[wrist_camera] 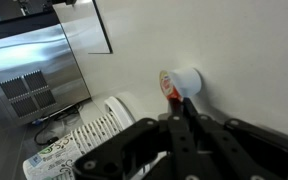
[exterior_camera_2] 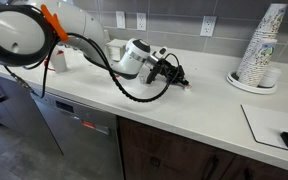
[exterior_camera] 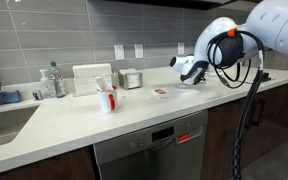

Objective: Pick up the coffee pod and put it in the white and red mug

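The coffee pod (wrist_camera: 182, 80), white with a red lid, lies on its side on the white counter in the wrist view. It shows as a small red speck (exterior_camera_2: 189, 86) in an exterior view. My gripper (wrist_camera: 183, 103) is low over the counter with its fingers pressed together, and the tips sit right at the pod's near edge. The gripper also shows in both exterior views (exterior_camera_2: 180, 80) (exterior_camera: 188, 71). The white and red mug (exterior_camera: 106, 99) stands further along the counter, well away from the gripper.
A squat silvery canister (exterior_camera: 132, 79) stands by the wall. A flat white and red item (exterior_camera: 161, 93) lies on the counter. A stack of paper cups on a plate (exterior_camera_2: 261, 50) is at the other end. There is also a sink (exterior_camera: 4, 125) and a dishwasher below (exterior_camera: 149, 150).
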Motion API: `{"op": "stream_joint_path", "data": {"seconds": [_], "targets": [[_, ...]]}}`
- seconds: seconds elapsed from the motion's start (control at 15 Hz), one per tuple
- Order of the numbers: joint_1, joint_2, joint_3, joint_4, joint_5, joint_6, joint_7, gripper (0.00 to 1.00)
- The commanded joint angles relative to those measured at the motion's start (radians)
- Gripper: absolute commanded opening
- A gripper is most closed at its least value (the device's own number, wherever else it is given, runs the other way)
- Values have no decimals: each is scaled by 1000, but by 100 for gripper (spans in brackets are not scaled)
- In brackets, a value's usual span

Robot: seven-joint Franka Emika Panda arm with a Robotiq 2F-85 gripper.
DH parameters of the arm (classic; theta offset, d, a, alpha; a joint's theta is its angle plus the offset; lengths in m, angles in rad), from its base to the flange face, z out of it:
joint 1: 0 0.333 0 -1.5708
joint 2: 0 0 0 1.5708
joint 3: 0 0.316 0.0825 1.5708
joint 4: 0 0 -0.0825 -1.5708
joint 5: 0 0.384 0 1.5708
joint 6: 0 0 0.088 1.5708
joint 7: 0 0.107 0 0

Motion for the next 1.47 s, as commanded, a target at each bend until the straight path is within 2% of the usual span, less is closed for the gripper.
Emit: {"op": "stream_joint_path", "data": {"seconds": [0.0, 0.27, 0.47, 0.93, 1.4], "targets": [[-8, 27, 3, 45, 3, -8, -37, 0], [-5, 21, 3, 41, 3, -8, -44, 0], [14, -46, 20, -26, 8, 5, -52, 0], [111, -317, 114, -303, 35, 52, -165, 0], [130, -559, 223, -589, 79, 255, -327, 0]]}}
